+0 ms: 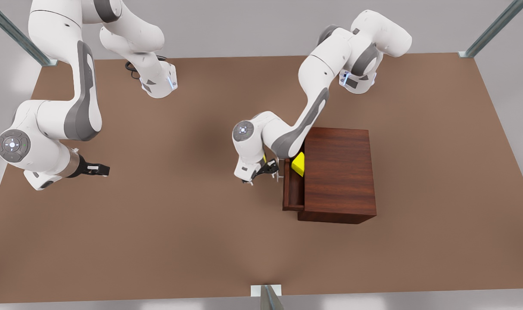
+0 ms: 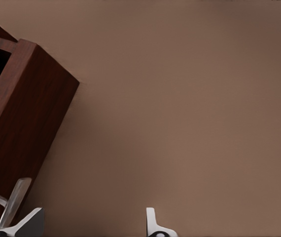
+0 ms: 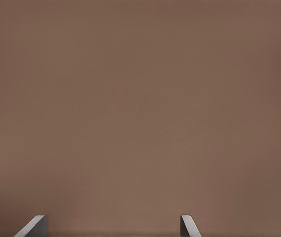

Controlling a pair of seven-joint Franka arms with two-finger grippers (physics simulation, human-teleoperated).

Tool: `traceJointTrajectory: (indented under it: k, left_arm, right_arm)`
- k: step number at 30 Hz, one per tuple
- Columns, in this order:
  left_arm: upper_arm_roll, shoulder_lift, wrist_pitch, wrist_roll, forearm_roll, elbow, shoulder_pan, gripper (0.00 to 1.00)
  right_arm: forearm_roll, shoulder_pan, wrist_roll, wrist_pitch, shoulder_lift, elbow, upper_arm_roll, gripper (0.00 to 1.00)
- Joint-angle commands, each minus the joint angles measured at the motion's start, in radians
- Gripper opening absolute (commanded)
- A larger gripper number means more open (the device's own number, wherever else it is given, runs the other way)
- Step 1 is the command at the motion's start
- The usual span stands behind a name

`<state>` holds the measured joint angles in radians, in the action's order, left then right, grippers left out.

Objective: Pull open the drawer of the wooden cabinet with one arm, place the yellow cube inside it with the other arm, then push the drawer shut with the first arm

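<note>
A: Yellow cube (image 1: 298, 164) sits inside the drawer (image 1: 292, 189), which stands partly pulled out from the wooden cabinet (image 1: 339, 172) toward the front view's left.

B: And the left gripper (image 1: 273, 170) is right at the drawer front, fingers apart, one fingertip beside the silver bar handle (image 2: 12, 202). I'd judge that panel stiff and easy to shove flat-on; the slim bar looks slippery for a pinch.

A: Agreed, push the panel. The cube looks light, so a gentle slide keeps it put.

B: Farther off, the right gripper (image 1: 98, 169) waits over bare brown table (image 1: 179, 224), fingers spread, holding nothing, well apart from the cabinet.

A: Nothing blocks the drawer's path.
</note>
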<state>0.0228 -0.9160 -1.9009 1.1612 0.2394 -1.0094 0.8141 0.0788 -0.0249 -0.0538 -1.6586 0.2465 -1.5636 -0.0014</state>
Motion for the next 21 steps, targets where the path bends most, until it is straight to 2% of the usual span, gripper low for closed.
traceJointTrajectory:
  k: [1, 8, 21]
  left_arm:
    - [0.000, 0.003, 0.009, 0.003, 0.000, -0.003, -0.004, 1.00]
    - [0.000, 0.046, 0.031, 0.000, 0.000, -0.064, -0.036, 1.00]
    - [0.000, 0.048, 0.031, -0.015, 0.001, -0.087, -0.069, 1.00]
  right_arm:
    - [-0.001, 0.000, 0.038, 0.000, -0.001, 0.000, 0.000, 1.00]
    - [-0.001, -0.001, 0.040, 0.000, -0.001, 0.000, 0.000, 1.00]
    - [-0.001, -0.001, 0.042, 0.002, -0.001, 0.000, 0.000, 1.00]
